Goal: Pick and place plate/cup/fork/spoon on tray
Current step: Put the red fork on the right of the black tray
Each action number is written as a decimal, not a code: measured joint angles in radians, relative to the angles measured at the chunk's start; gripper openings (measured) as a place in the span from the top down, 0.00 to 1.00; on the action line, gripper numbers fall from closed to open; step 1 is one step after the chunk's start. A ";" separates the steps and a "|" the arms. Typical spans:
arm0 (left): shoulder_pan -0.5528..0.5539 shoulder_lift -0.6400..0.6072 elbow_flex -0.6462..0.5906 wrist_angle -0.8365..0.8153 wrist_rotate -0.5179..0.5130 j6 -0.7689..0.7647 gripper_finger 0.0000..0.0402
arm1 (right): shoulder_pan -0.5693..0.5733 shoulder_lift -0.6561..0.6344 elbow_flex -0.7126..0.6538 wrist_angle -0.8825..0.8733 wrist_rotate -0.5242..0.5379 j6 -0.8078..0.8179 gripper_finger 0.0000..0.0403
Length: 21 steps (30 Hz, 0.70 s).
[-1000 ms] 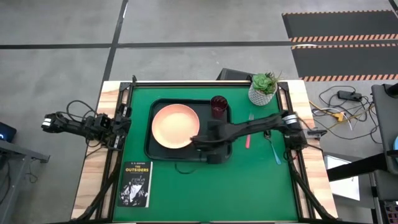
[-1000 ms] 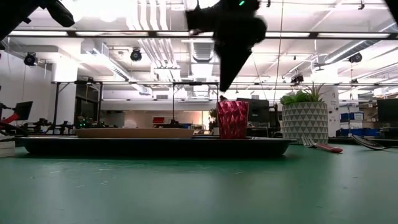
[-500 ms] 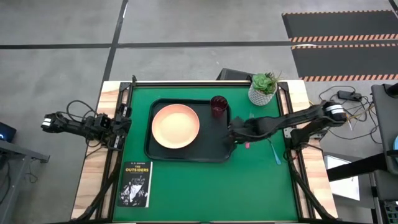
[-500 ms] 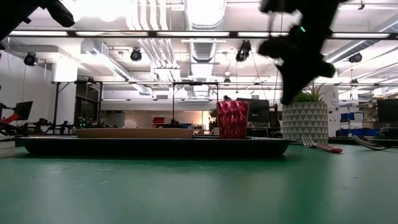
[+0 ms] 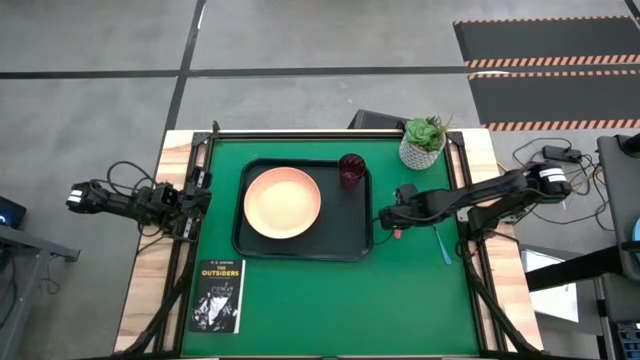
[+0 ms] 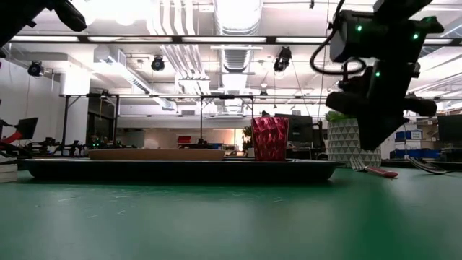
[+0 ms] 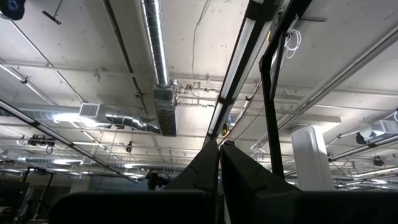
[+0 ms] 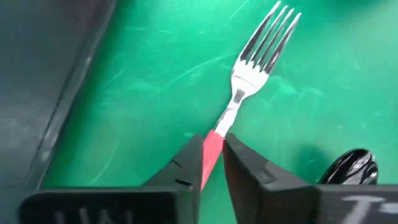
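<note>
Fork (image 8: 252,74) seemingly between right gripper (image 8: 213,163) fingers

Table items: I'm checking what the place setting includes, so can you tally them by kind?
Dishes: 2, plate and cup
Cutlery: 2, fork and spoon
Tray: 1
Book: 1
Potted plant: 1
Total: 7
</note>
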<state>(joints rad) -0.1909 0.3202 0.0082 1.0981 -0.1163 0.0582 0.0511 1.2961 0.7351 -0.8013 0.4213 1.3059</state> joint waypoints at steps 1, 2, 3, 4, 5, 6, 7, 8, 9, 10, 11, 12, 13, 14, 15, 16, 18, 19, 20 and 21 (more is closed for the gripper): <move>0.000 0.000 0.000 0.000 0.000 0.000 1.00 | -0.004 0.009 -0.001 0.000 0.006 0.009 0.83; 0.000 0.000 0.000 0.000 0.000 0.000 1.00 | -0.007 0.018 -0.001 0.000 0.014 0.014 0.80; 0.000 0.000 0.000 0.000 0.000 0.000 1.00 | -0.010 0.029 -0.001 0.000 0.020 0.020 0.77; 0.000 0.000 0.000 0.000 0.000 0.000 1.00 | -0.011 0.041 -0.001 0.000 0.024 0.028 0.74; 0.000 0.000 0.000 0.000 0.000 0.000 1.00 | -0.013 0.053 -0.001 0.000 0.025 0.034 0.71; 0.000 0.000 0.000 0.000 0.000 0.000 1.00 | -0.015 0.066 -0.001 0.000 0.025 0.039 0.69; 0.000 0.000 0.000 0.000 0.000 0.000 1.00 | -0.015 0.079 -0.001 0.000 0.026 0.047 0.66; 0.000 0.000 0.000 0.000 0.000 0.000 1.00 | -0.015 0.093 -0.001 0.000 0.027 0.054 0.64; 0.000 0.000 0.000 0.000 0.000 0.000 1.00 | -0.015 0.108 -0.001 0.001 0.027 0.058 0.62; 0.000 0.000 0.000 0.000 0.000 0.000 1.00 | -0.015 0.123 -0.001 0.002 0.027 0.059 0.60; 0.000 0.000 0.000 0.000 0.000 0.000 1.00 | -0.015 0.137 -0.001 0.004 0.027 0.059 0.59; 0.000 0.000 0.000 0.000 0.000 0.000 1.00 | -0.015 0.152 -0.001 0.007 0.027 0.059 0.58; 0.000 0.000 0.000 0.000 0.000 0.000 1.00 | -0.015 0.164 -0.001 0.008 0.027 0.063 0.57; 0.000 0.000 0.000 0.000 0.000 0.000 1.00 | -0.015 0.177 -0.001 0.008 0.027 0.068 0.56; 0.000 0.000 0.000 0.000 0.000 0.000 1.00 | -0.015 0.189 -0.001 0.008 0.027 0.072 0.56; 0.000 0.000 0.000 0.000 0.000 0.000 1.00 | -0.015 0.199 -0.001 0.008 0.027 0.073 0.56; 0.000 0.000 0.000 0.000 0.000 0.000 1.00 | -0.014 0.214 -0.001 0.010 0.032 0.077 0.57; 0.000 0.000 0.000 0.000 0.000 0.000 1.00 | -0.014 0.218 0.000 0.011 0.032 0.084 0.59; 0.000 0.000 0.000 0.000 0.000 0.000 1.00 | -0.014 0.223 0.000 0.011 0.031 0.085 0.61; 0.000 0.000 0.000 0.000 0.000 0.000 1.00 | -0.014 0.224 0.000 0.012 0.031 0.085 0.63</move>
<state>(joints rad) -0.1910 0.3202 0.0080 1.0981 -0.1165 0.0586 0.0368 1.5204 0.7349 -0.7895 0.4522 1.3910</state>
